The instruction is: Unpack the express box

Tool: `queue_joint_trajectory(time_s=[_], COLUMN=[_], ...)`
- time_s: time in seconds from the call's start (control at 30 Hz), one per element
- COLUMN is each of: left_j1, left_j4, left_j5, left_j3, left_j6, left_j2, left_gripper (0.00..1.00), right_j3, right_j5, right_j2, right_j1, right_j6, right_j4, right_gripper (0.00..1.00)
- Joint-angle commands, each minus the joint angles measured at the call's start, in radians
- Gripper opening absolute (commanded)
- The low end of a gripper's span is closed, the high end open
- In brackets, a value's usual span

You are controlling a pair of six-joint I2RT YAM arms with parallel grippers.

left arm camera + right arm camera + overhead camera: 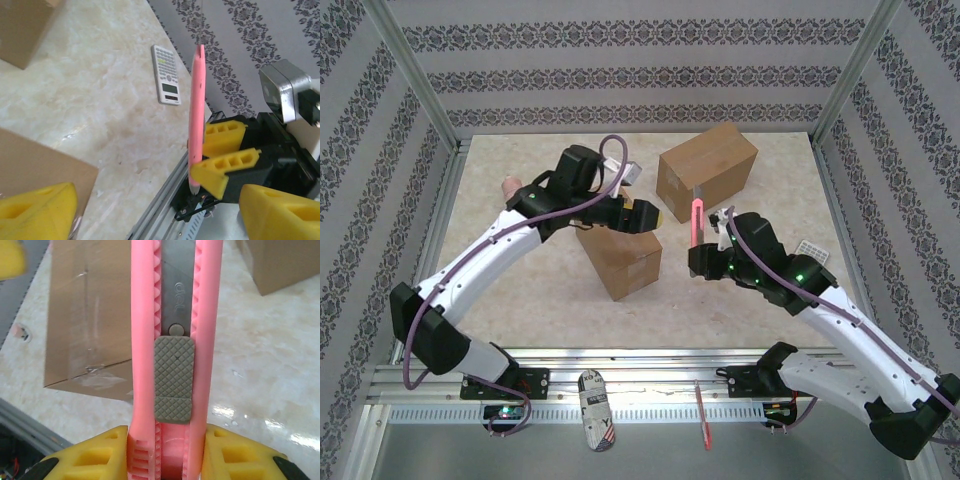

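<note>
**A:** Gripping the knife (142, 315) firmly?

**B:** Yes. The right gripper (167, 445) pinches its handle low, tip up.

**A:** And the left gripper (638, 214)?

**B:** It's spread wide and holds nothing, above the far edge of the near box (620, 262), mid-table.

**A:** Any advice?

**B:** I'd press the left down to steady the box. Then tip the knife and draw it shallow along the tape (92, 371), sparing the contents. The blade (175, 265) is out.

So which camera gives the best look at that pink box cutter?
The right wrist view: the pink box cutter is close up, its grey slider and metal blade plain, clamped between yellow jaws. The left wrist view shows the cutter edge-on along its length; the top view, a thin pink strip.
</note>
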Motion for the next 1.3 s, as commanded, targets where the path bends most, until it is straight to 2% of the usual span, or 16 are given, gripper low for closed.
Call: queue_joint_trajectory(time_s=[0.0, 0.47, 0.83, 1.0, 1.27], left_j1=[-0.028, -0.064, -0.065, -0.064, -0.064], left_j4=[0.102, 0.197, 0.212, 0.208, 0.201], left_j5=[-0.008, -0.001, -0.005, -0.005, -0.006], left_j3=[0.038, 0.057, 0.074, 0.079, 0.086], left_j6=[-0.043, -0.103, -0.114, -0.113, -0.11], left_j2=[0.009, 0.075, 0.109, 0.116, 0.125], left_gripper=[0.84, 0.75, 0.45, 0.4, 0.2], right_j3=[0.036, 0.056, 0.055, 0.058, 0.065], right_j5=[-0.092, -0.177, -0.171, -0.174, -0.177], right_j2=[0.016, 0.058, 0.07, 0.074, 0.084], right_j1=[0.008, 0.022, 0.035, 0.033, 0.035], right_j6=[-0.07, -0.063, -0.057, -0.059, -0.062], right_j4=[0.043, 0.157, 0.174, 0.18, 0.184], right_gripper=[0.29, 0.29, 0.29, 0.29, 0.29])
